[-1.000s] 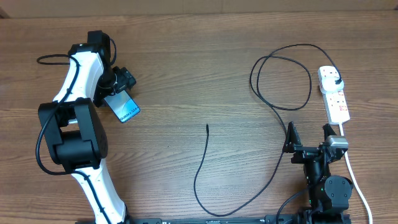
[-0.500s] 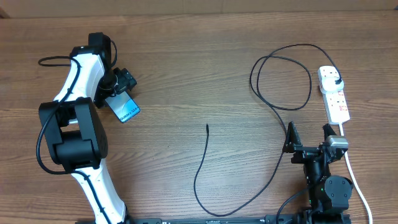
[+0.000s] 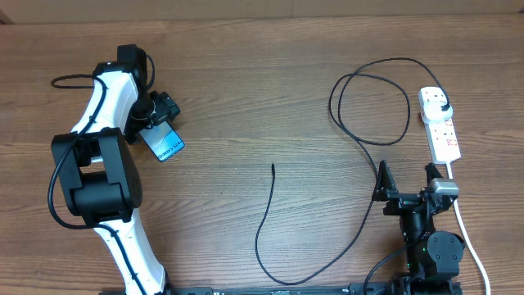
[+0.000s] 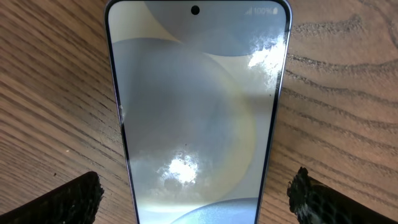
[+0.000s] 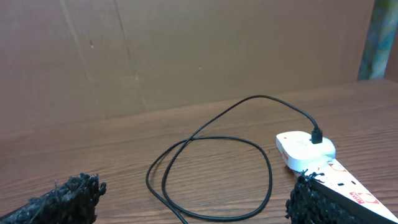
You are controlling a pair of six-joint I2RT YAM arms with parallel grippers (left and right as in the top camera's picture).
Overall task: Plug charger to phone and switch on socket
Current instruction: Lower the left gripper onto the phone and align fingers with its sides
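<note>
The phone [image 3: 165,143] lies screen up on the wooden table at the left; in the left wrist view its light blue screen [image 4: 196,112] fills the middle. My left gripper [image 3: 160,115] is open, with one fingertip on each side of the phone [image 4: 196,202], not touching it. The charger [image 3: 360,139] is a thin black cable looping from its white plug in the socket [image 3: 440,123] down to a loose connector tip [image 3: 273,166] at mid-table. My right gripper [image 3: 407,182] is open and empty near the front right, the cable loop [image 5: 211,174] and the socket [image 5: 311,149] ahead of it.
The socket's thick white cord [image 3: 468,233] runs down the right side toward the front edge. A brown wall [image 5: 186,50] stands behind the table's far edge. Bare wood lies between the phone and the connector tip.
</note>
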